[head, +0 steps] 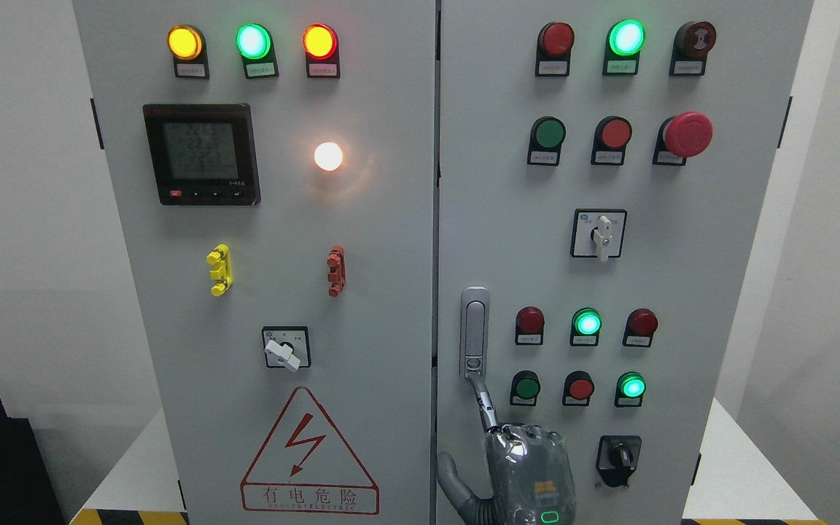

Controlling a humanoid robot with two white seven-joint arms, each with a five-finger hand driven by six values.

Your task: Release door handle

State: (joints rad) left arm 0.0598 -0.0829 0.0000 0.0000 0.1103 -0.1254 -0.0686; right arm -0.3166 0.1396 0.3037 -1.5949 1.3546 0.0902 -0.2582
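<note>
Reaching up from the bottom edge with the right hand (529, 467), one outstretched finger touching the lower end of the silver door handle (474, 332) on the cabinet's right door (741, 292), thumb splayed, nothing clasped; probably best pressing in on that lower end, so the handle pops out.

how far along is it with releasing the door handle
Not released yet, by the look of it. The door handle lies flat in its housing on the right door. The hand sits below it with one finger reaching up to the handle's lower end; contact there is unclear. Left: press in the button at that end until the handle pops out.
</note>
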